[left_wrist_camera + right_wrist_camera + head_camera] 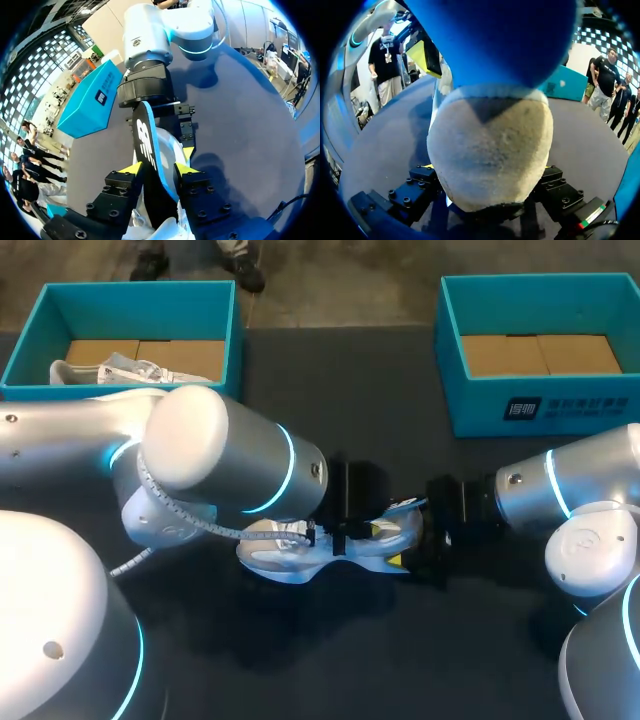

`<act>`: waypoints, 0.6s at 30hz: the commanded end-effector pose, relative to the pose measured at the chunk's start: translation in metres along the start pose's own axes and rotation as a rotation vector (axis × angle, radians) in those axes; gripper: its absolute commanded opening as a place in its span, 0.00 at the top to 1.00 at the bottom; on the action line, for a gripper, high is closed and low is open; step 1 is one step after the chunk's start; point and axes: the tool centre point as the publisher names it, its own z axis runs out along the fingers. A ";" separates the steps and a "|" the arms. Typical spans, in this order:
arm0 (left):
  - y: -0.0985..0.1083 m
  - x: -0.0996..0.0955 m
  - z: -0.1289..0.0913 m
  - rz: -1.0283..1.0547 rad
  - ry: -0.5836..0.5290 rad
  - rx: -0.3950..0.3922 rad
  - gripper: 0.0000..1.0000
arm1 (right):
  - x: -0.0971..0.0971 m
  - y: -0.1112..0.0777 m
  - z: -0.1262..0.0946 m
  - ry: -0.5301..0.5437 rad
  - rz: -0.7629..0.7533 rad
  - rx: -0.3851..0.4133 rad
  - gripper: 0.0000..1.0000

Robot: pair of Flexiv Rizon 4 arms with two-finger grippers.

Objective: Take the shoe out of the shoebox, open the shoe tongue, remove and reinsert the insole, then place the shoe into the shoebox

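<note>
From where I stand, the one piece of furniture that matters is the table [330, 660], a broad, flat top in a dull black that takes up almost the whole head view, its far edge running straight across. Close up, in the left wrist view, the table [250, 115] reads as a smooth dark grey sheet with soft-edged shadows pooled on it. In the right wrist view the table [385, 145] looks paler and evenly lit, with no hard glare and only one broad, blurred shadow.
</note>
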 end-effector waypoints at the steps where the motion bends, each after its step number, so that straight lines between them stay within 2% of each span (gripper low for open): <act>1: -0.002 0.000 0.009 -0.004 -0.006 0.002 0.60 | -0.002 -0.001 0.003 -0.001 0.000 0.005 1.00; 9: 0.000 -0.006 0.024 -0.015 -0.012 -0.002 0.60 | -0.002 -0.001 0.003 -0.001 0.000 0.005 1.00; 13: 0.000 -0.008 0.028 -0.018 -0.005 -0.003 0.64 | -0.002 -0.001 0.003 -0.001 0.000 0.005 1.00; 14: 0.000 -0.008 0.029 -0.018 -0.002 -0.002 0.67 | -0.002 -0.001 0.003 -0.001 0.000 0.005 1.00; 16: -0.001 -0.008 0.029 -0.017 0.001 0.000 1.00 | -0.002 -0.001 0.003 -0.001 0.000 0.005 1.00; 18: -0.002 -0.007 0.028 -0.013 0.003 0.000 1.00 | -0.002 -0.001 0.003 -0.001 0.000 0.005 1.00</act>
